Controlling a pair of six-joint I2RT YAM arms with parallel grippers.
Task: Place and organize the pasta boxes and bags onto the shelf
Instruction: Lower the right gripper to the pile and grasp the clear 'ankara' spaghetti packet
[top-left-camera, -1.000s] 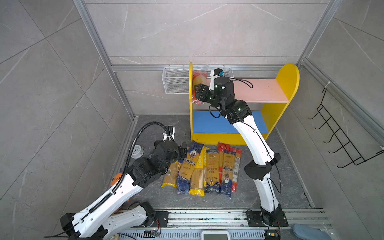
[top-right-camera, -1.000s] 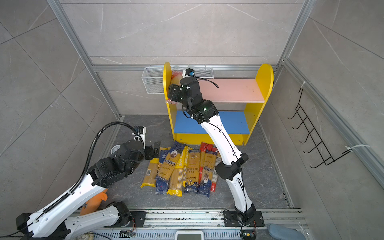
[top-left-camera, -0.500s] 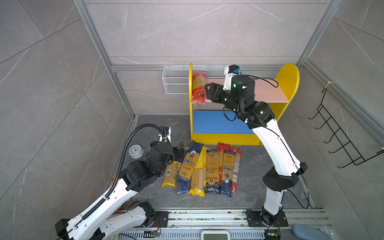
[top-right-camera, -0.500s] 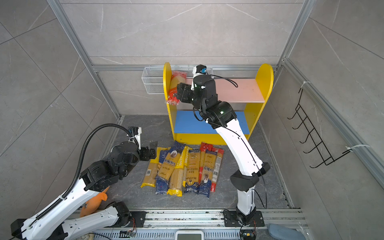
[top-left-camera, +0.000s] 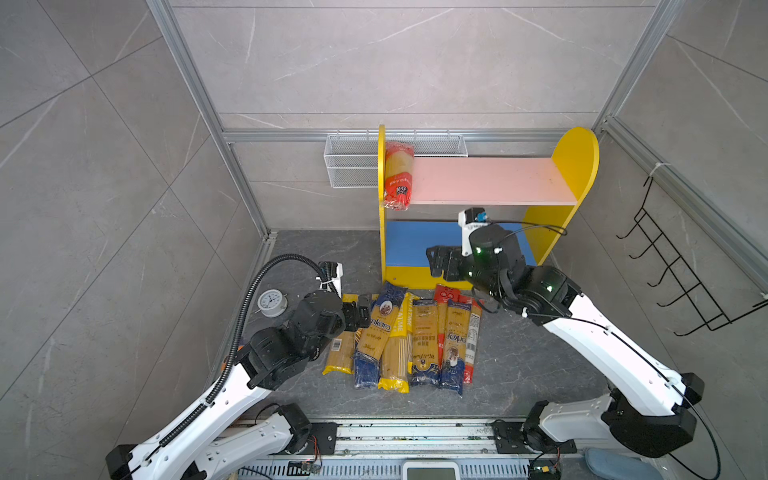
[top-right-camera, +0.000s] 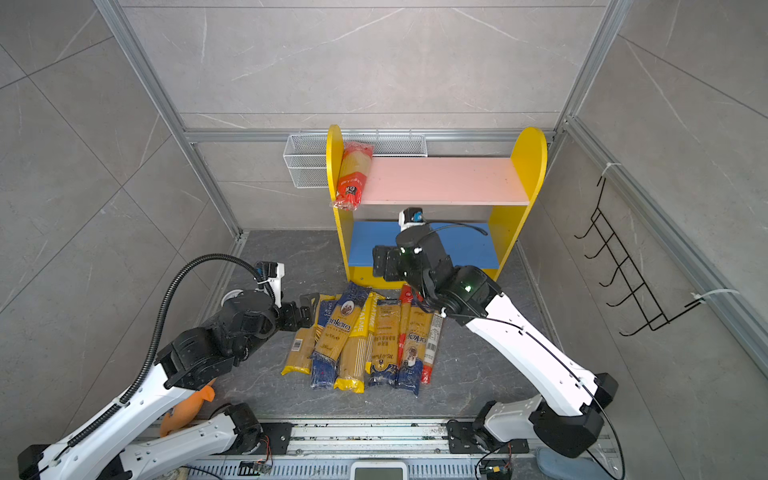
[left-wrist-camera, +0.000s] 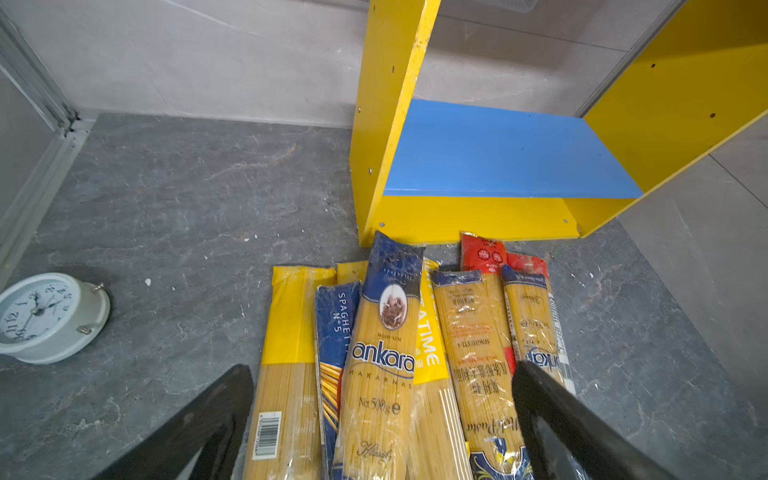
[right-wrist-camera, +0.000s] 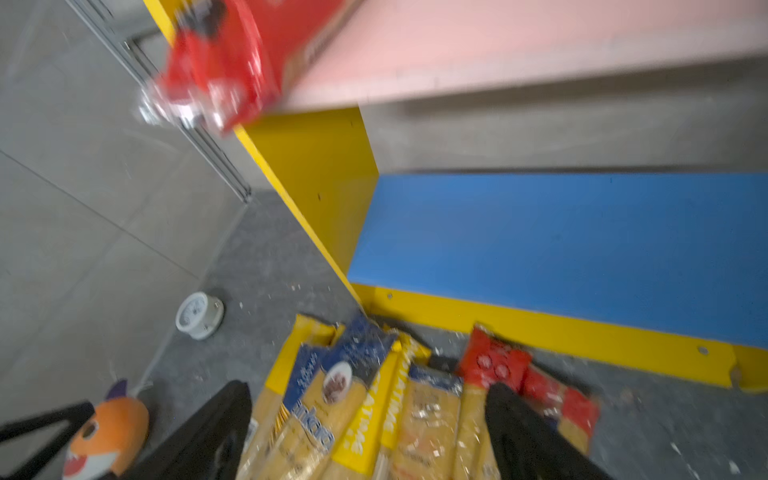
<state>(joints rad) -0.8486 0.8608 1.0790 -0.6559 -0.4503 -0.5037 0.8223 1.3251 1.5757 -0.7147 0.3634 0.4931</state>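
Pasta packs (top-left-camera: 424, 336) ungripped; left tool (left-wrist-camera: 382, 368), right tool (right-wrist-camera: 370, 385) spread wide, empty.

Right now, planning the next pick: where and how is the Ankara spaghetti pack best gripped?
Probably across its narrow width near mid-length, coming straight down: the Ankara pack lies flat on top of the pile, long and slim, overlapping its neighbours.

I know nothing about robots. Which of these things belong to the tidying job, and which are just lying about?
Part of the job:
- shelf
- red-ended pack, lying on its upper board
- pile of spaghetti packs in front of it

Just lying about:
- clock
- white wire basket
- black hook rack
- orange toy
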